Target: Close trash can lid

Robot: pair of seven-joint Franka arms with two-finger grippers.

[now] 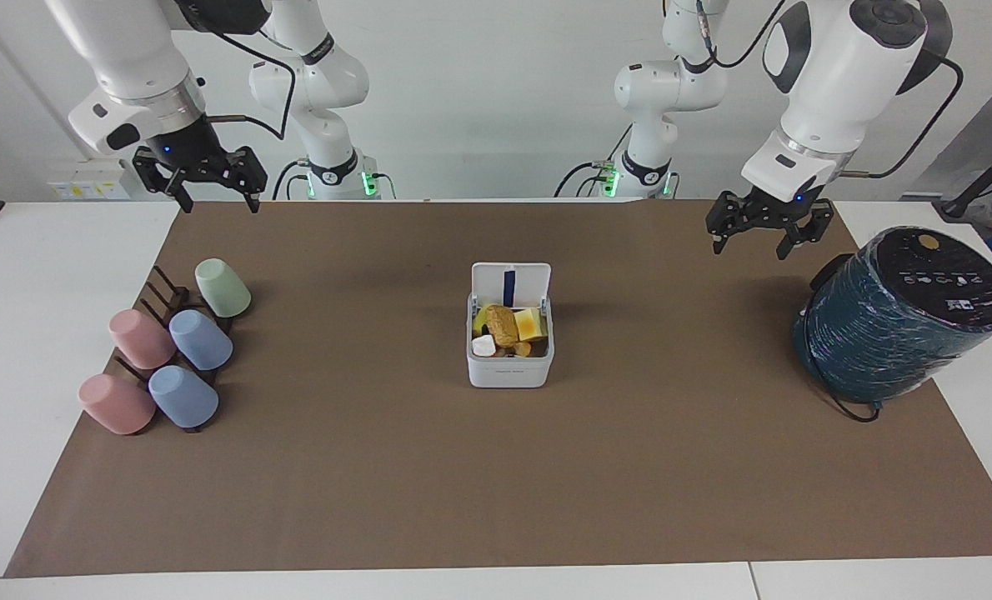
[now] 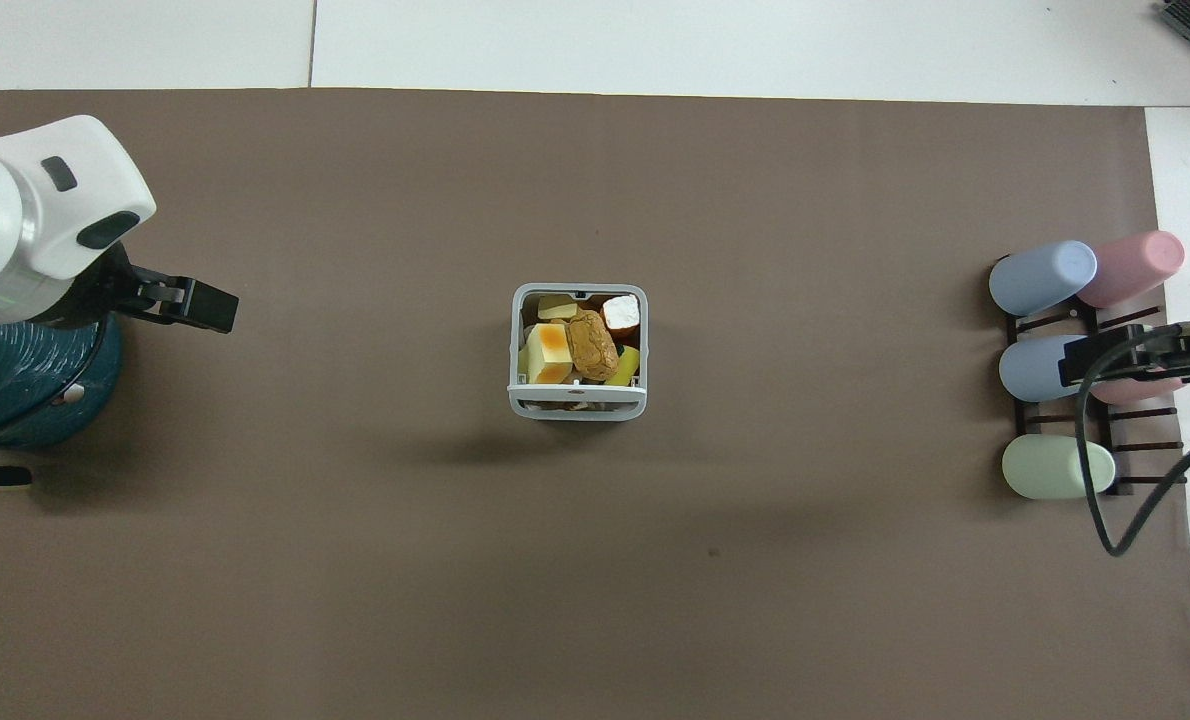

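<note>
The trash can (image 1: 509, 372) is a small white square box in the middle of the brown mat, filled with food scraps. It also shows in the overhead view (image 2: 517, 340). Its lid (image 1: 510, 283) stands upright on the side nearer to the robots, with the dark blue strip showing. In the overhead view the lid (image 2: 577, 391) is seen edge-on. My left gripper (image 1: 749, 248) is open and empty. It hangs over the mat beside the teal cylinder, well apart from the trash can, and it also shows in the overhead view (image 2: 205, 305). My right gripper (image 1: 221, 204) is open and waits over the mat's edge near the cups.
A large dark teal cylinder with a black top (image 1: 900, 312) lies tilted at the left arm's end of the mat. Several pastel cups on a dark rack (image 1: 171, 350) sit at the right arm's end. The brown mat (image 1: 496, 483) covers most of the table.
</note>
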